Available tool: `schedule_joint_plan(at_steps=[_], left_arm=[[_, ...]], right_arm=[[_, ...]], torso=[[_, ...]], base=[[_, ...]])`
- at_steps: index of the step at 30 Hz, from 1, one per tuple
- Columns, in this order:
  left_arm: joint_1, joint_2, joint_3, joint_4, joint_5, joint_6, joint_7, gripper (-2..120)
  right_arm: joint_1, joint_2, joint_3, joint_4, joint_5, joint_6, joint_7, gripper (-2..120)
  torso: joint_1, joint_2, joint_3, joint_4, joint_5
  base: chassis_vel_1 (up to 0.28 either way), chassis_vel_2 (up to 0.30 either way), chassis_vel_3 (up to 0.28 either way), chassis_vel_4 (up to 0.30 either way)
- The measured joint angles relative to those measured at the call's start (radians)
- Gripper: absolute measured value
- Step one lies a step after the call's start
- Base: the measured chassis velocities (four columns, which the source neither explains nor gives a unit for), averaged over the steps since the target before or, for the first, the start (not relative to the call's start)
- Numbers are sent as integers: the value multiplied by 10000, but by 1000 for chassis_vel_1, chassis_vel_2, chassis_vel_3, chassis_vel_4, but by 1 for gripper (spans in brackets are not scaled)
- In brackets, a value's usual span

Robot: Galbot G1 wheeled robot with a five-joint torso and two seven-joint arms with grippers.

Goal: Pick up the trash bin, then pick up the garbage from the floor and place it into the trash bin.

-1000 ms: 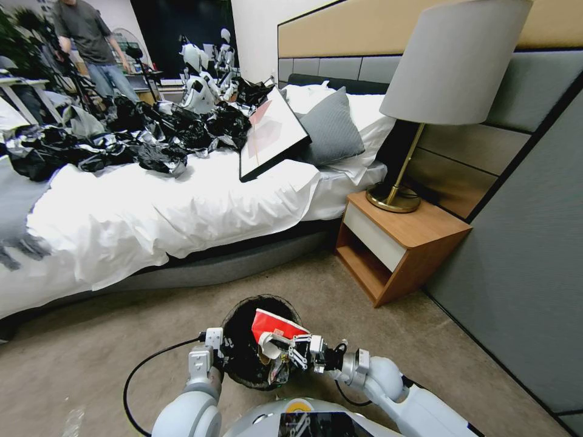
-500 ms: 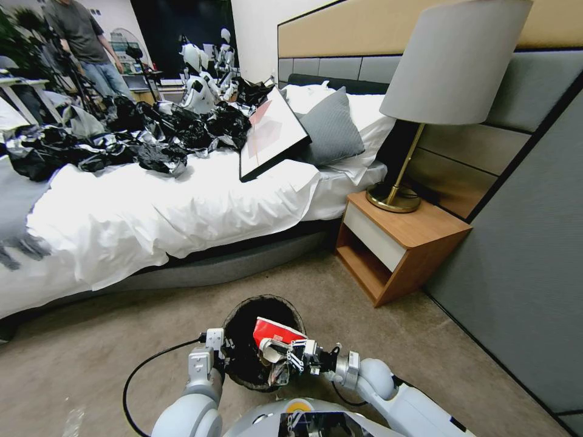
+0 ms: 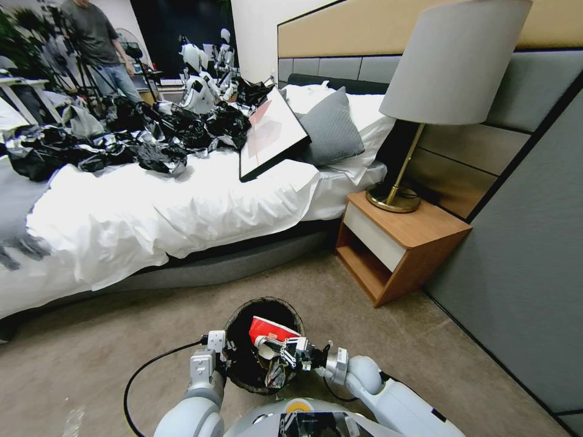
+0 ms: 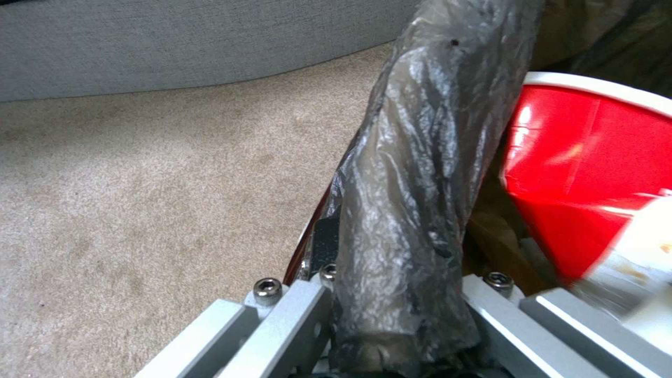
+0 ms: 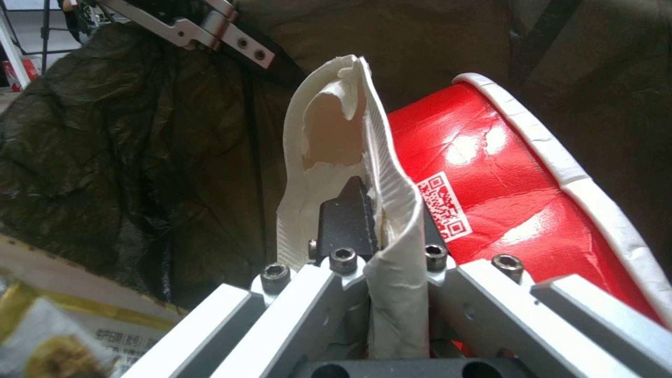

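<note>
My right jaws [image 5: 371,231] are pinching the white rim of a crushed red paper cup [image 5: 504,173], and since a second ago they are sinking lower, so the cup is now hanging inside the mouth of the trash bin [image 3: 240,364]. My left jaws [image 4: 392,315] are clamping the bin's bag-covered rim, above the floor [image 3: 91,352] near the bed [image 3: 152,218]. I think releasing is near.

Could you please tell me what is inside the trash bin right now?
Inside the trash bin: a red-and-white paper cup and white scrap pinched by the right gripper. A snack packet and other packaging lie deeper.
</note>
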Motion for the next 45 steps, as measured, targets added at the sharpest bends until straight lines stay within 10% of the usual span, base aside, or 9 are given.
schedule_joint_plan(at_steps=[30,45], left_arm=[[-64,4,58,50,48,-47,18,0],[-244,10,-19,329,-114,-10,76,0]], right_arm=[[-84,204,34,128,-532,-90,-68,97],[-341,71,565,1501,-336,-49,26,100]], torso=[[0,0,0,0,3],[0,-1,0,1,3]], base=[[0,0,0,0],[0,0,0,0]])
